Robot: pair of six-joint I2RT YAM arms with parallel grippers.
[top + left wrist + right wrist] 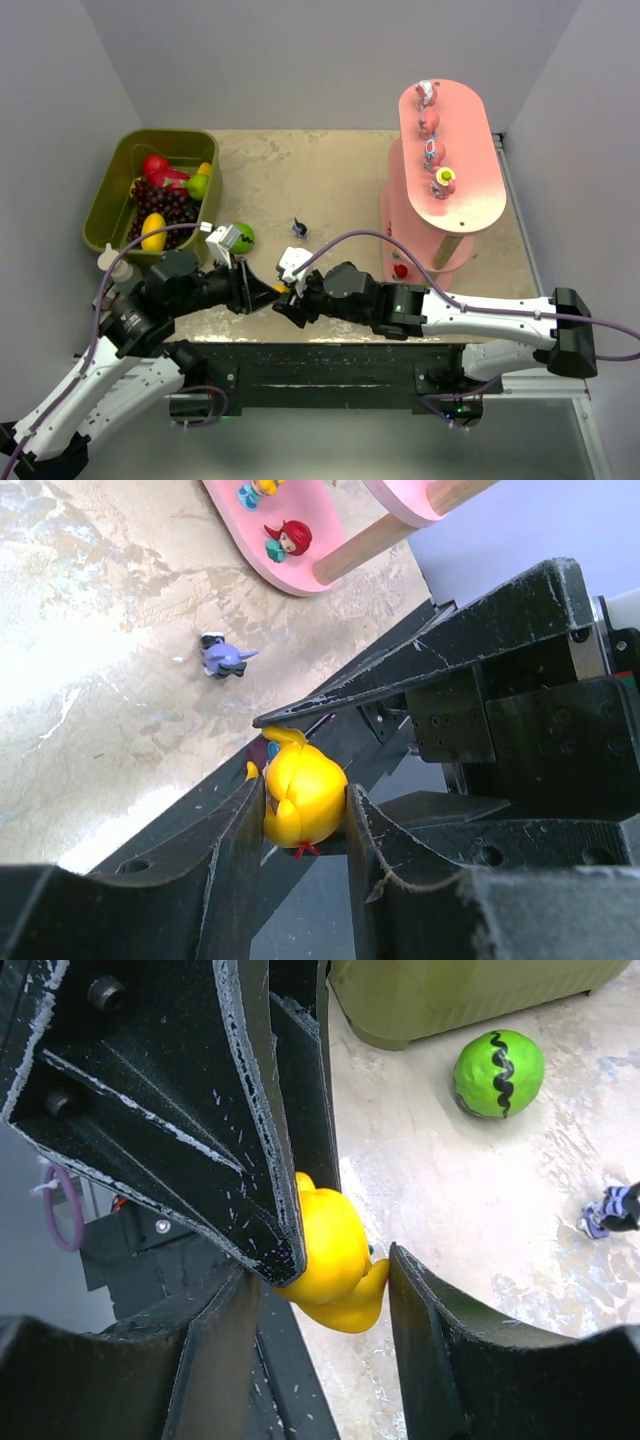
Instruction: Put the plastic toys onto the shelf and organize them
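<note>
A yellow toy [303,795] hangs between both grippers at the table's near edge [283,288]. My left gripper [305,820] is shut on it, with a finger pressed on each side. My right gripper [320,1265] comes in crosswise from the right [292,300]. One of its fingers [430,1340] touches the toy's tip [335,1255]; the left gripper's finger hides the other side. A small purple toy [299,230] lies on the table. The pink shelf [470,200] stands at the right with several toys [434,152] in a row on its top board and a red toy [401,270] on its lowest board.
An olive-green bin [110,195] with fake fruit stands at the back left. A green striped ball [241,236] lies to the right of it, close to the left arm. The purple toy [610,1210] and the ball [499,1072] lie beyond the grippers.
</note>
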